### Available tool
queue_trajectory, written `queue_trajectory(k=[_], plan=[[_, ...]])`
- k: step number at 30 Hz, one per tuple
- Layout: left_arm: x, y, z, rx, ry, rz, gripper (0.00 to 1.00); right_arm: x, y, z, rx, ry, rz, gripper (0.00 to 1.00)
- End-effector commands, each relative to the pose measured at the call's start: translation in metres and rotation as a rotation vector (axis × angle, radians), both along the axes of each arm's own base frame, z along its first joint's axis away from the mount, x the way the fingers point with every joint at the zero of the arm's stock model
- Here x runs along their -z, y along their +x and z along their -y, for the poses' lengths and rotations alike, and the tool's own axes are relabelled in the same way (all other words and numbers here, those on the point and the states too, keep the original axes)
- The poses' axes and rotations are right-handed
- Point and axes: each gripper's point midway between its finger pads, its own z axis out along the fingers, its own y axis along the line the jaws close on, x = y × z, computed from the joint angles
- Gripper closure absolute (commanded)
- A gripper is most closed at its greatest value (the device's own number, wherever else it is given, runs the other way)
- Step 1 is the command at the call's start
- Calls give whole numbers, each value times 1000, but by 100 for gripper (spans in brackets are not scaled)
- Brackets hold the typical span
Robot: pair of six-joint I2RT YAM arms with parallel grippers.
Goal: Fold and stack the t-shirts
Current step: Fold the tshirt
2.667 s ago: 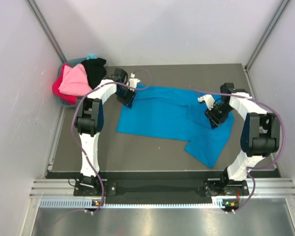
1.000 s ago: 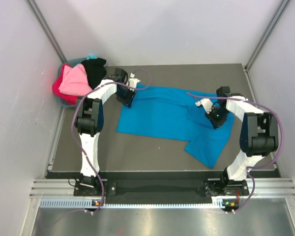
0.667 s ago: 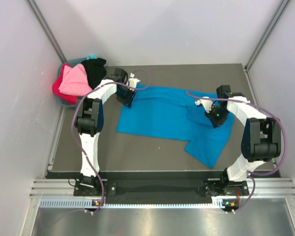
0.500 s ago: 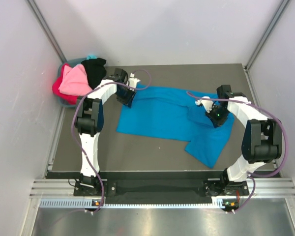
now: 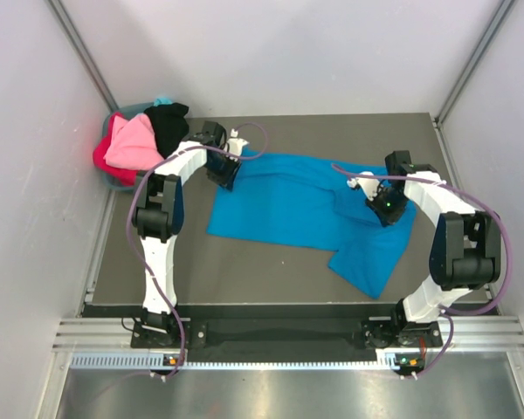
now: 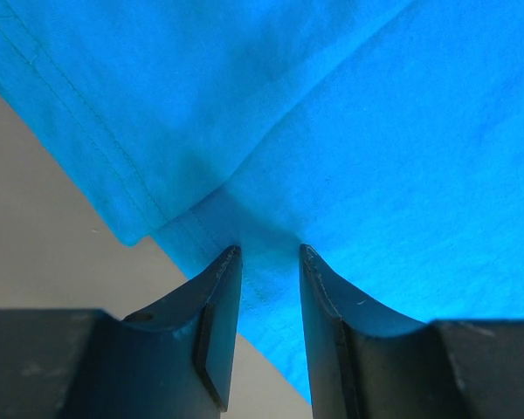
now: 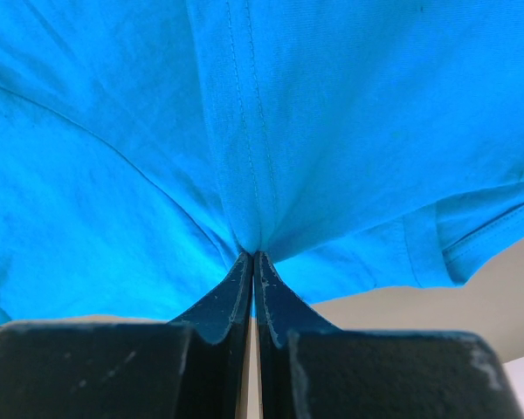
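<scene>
A bright blue t-shirt (image 5: 284, 209) lies spread on the dark table, one part hanging toward the front right. My left gripper (image 5: 226, 177) is down on its back left corner. In the left wrist view its jaws (image 6: 269, 253) stand partly apart, with the hemmed edge (image 6: 266, 288) running between the fingers and creases meeting there. My right gripper (image 5: 387, 210) sits at the shirt's right side. Its fingers (image 7: 254, 255) are pressed together on a pinch of blue cloth (image 7: 244, 175). Pink (image 5: 131, 142), red (image 5: 103, 161) and black (image 5: 168, 122) t-shirts are piled at the back left.
The pile rests in a teal basket (image 5: 120, 182) in the back left corner against the wall. White walls close in the table (image 5: 157, 253) on the left, back and right. Purple cables loop off both arms.
The right gripper has shifted slightly back and to the right on the shirt, and its arm has swung outward. The left arm and the shirt have stayed put.
</scene>
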Motion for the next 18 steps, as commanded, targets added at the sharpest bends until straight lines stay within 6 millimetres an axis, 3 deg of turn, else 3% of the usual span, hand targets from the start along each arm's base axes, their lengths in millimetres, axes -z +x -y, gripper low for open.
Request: queue_trajectory(k=[1, 11, 15, 17, 18], plan=[[-9, 12, -10, -24, 14, 50, 62, -9, 1, 3, -17, -15, 13, 100], [-9, 15, -14, -32, 21, 55, 62, -1, -1, 7, -13, -29, -7, 99], [-19, 15, -11, -24, -10, 61, 62, -2, 4, 8, 15, -17, -6, 76], [-42, 18, -3, -2, -57, 103, 62, -12, 10, 6, 63, 33, 9, 67], [-62, 25, 1, 2, -83, 153, 61, -26, 24, 4, 76, 55, 50, 65]])
